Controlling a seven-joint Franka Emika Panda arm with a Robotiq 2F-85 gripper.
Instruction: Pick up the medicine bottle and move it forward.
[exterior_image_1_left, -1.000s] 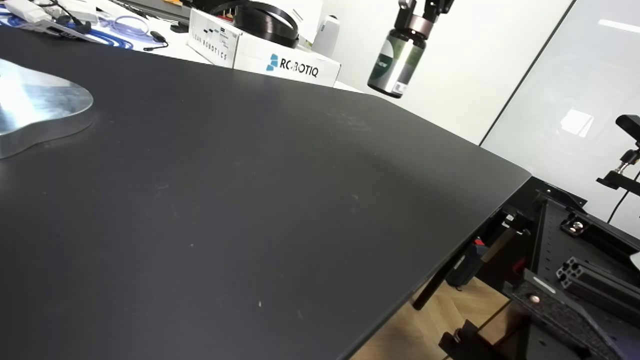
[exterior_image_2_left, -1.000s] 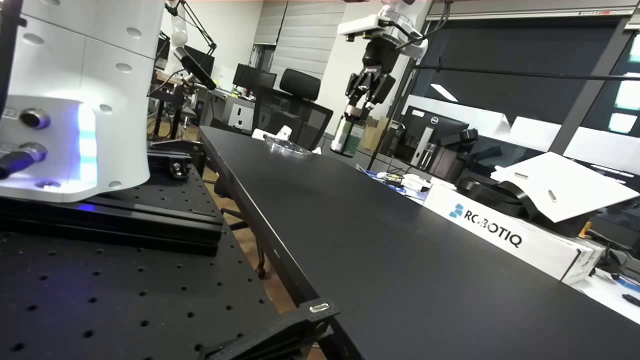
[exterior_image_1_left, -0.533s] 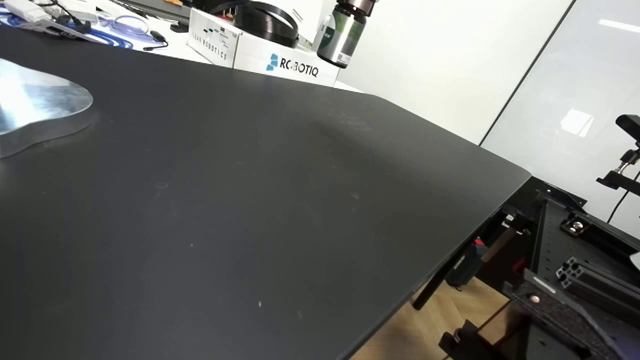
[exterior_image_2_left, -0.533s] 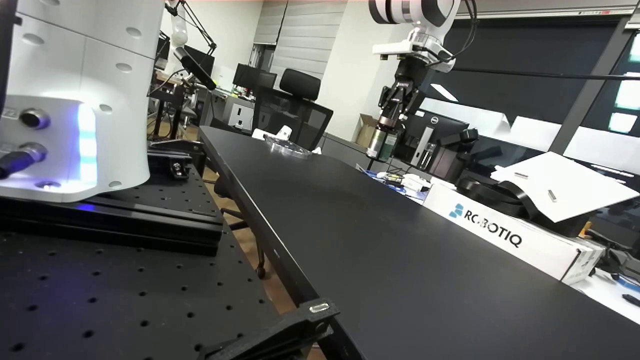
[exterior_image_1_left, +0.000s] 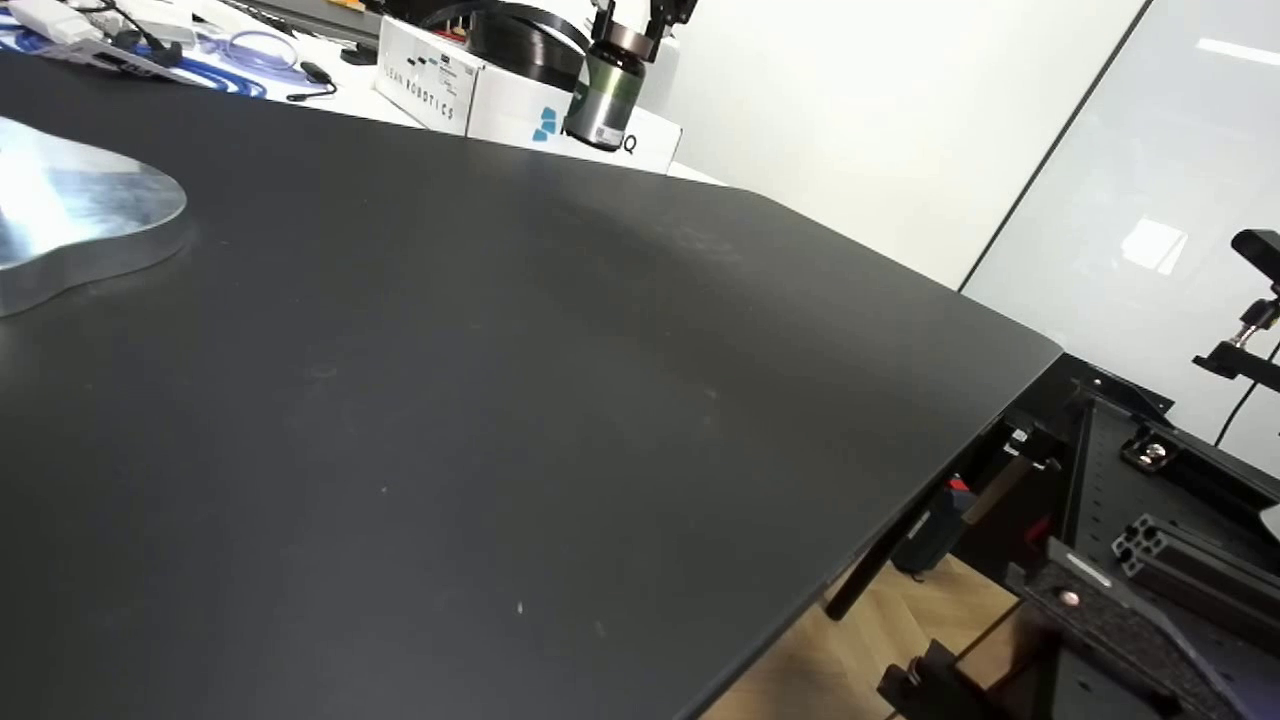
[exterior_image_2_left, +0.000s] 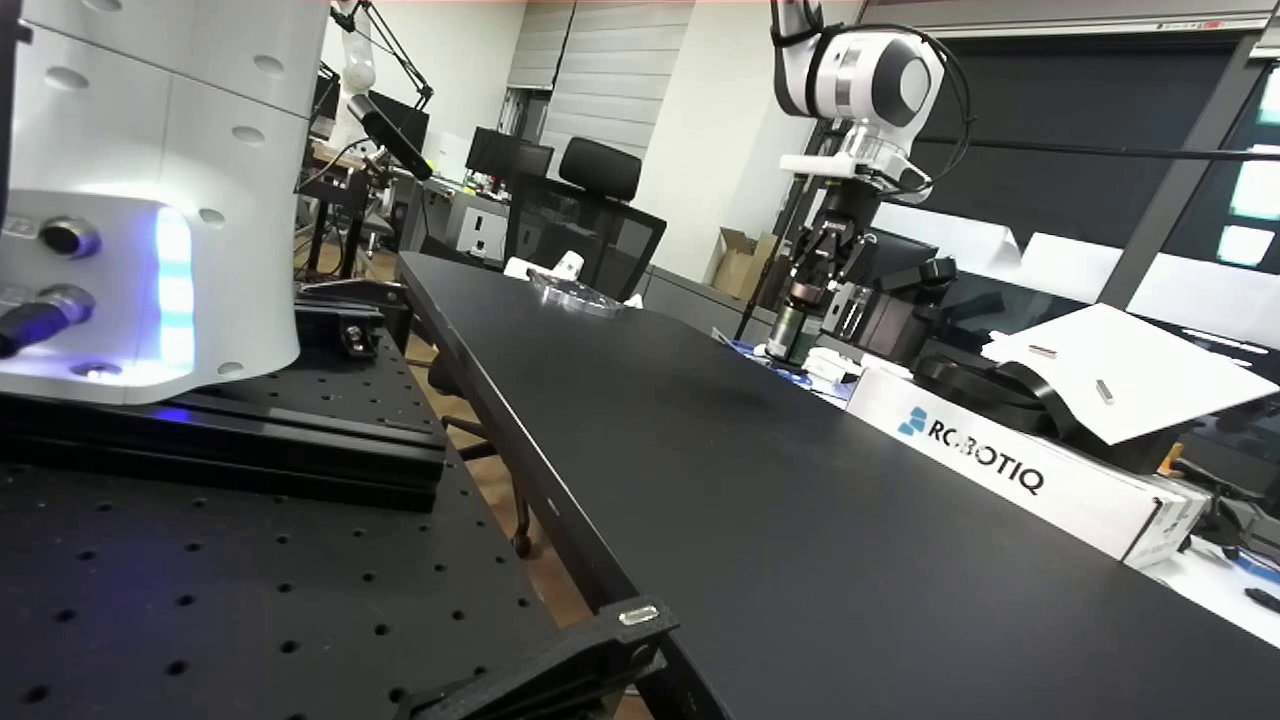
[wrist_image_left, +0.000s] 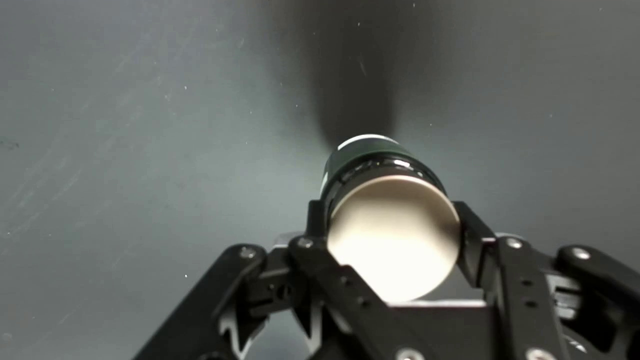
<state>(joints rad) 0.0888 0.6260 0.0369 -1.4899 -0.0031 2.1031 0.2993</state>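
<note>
Medicine bottle (exterior_image_1_left: 608, 92), dark with a green-and-silver label (exterior_image_1_left: 602, 107), hangs by its cap (wrist_image_left: 394, 240) from my gripper (wrist_image_left: 393, 225), above the black table (exterior_image_1_left: 450, 420) and apart from it. Watching remotely through the wrist view, I see the jaws clamped around the cap, one black pad (wrist_image_left: 316, 220) against each side of its pale, round top; a soft shadow (wrist_image_left: 355, 80) spreads over the table just beyond. In both exterior views the bottle looks slanted, and in an exterior view it partly hides the front of a white Robotiq box (exterior_image_1_left: 510, 112). A shiny, curved-edged slab (exterior_image_1_left: 85, 205) lies on the table there, well apart from the bottle and cut off by the frame's edge.
</note>
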